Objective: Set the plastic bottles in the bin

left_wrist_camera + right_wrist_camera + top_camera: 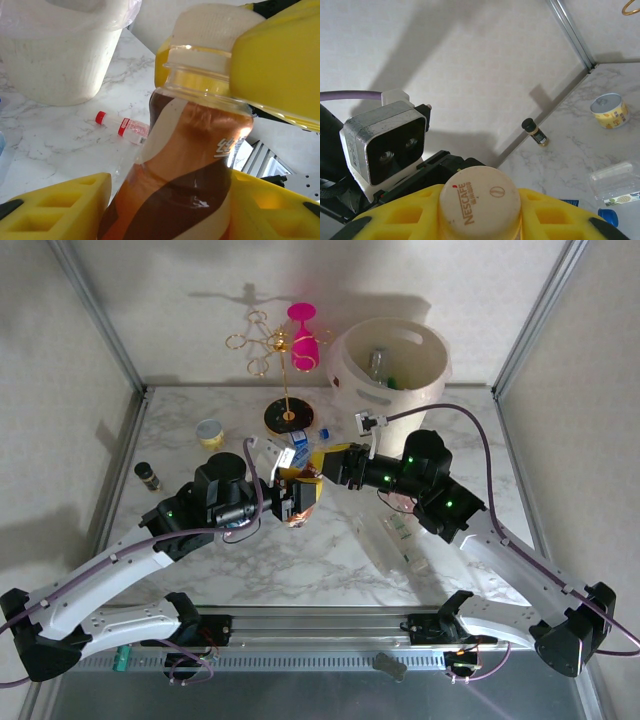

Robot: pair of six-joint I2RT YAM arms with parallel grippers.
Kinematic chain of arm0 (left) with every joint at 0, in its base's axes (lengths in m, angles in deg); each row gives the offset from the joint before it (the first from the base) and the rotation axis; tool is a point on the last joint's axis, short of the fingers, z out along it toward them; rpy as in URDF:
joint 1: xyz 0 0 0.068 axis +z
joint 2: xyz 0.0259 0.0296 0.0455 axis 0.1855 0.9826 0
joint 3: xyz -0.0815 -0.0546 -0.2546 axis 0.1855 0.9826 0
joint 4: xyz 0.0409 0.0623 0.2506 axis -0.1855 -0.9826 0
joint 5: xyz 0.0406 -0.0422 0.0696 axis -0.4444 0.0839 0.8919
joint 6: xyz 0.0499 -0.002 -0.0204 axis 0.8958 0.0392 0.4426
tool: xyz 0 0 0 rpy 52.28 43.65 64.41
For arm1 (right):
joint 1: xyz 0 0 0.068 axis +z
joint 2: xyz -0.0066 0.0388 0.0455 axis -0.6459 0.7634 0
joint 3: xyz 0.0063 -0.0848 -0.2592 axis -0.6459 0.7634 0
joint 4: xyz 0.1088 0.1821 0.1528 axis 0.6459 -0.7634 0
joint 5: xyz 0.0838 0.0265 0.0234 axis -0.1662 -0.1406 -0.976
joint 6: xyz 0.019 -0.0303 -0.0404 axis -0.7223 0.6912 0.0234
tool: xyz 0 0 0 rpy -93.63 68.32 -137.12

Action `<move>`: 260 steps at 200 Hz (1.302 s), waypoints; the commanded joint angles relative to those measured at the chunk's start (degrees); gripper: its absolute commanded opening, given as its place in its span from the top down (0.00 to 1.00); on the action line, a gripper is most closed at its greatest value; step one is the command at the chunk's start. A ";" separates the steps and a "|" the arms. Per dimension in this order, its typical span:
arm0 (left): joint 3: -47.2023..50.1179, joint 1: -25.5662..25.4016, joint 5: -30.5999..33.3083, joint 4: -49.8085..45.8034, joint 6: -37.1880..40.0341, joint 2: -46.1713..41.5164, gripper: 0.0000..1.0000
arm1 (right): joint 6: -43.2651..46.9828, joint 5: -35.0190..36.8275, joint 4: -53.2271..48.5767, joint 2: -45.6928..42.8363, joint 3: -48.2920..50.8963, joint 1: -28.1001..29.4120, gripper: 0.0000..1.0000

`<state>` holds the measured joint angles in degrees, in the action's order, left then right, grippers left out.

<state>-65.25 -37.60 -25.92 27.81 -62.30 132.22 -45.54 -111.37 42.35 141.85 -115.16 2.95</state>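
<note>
We find the copper-brown bottle (pixel 190 150) held up off the counter (pixel 300 575), over its middle, with a claw on each end. The left claw (pixel 165 212) is closed around the lower body, its yellow fingers (pixel 55 205) pressed against either side of the glossy sleeve. The right claw (pixel 482 220) is pinched on the cream cap (pixel 479 192), which sits snug between its pads. We judge the bottle light and fairly stiff at the neck and cap, where the ribbed plastic gives good bite. The sleeved body looks slick and thin-walled enough to dent under a hard squeeze, and we cannot tell how much liquid it carries. A hold on the cap alone could let the body swing or twist, so we would favour the collar just under the cap or the waist of the body. The bin (pixel 392 365) stands at the far edge, toward the right corner, with bottles already inside. A clear red-capped bottle (pixel 122 125) lies on the marble near the bin's foot.
</note>
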 commanded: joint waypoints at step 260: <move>13.22 -0.62 32.13 7.83 0.51 -8.74 0.14 | 20.86 45.13 -22.85 39.25 -61.74 -25.42 0.80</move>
<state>-52.01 -37.97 5.79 33.65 -62.50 123.22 -27.68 -70.37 22.78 175.05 -170.07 -21.73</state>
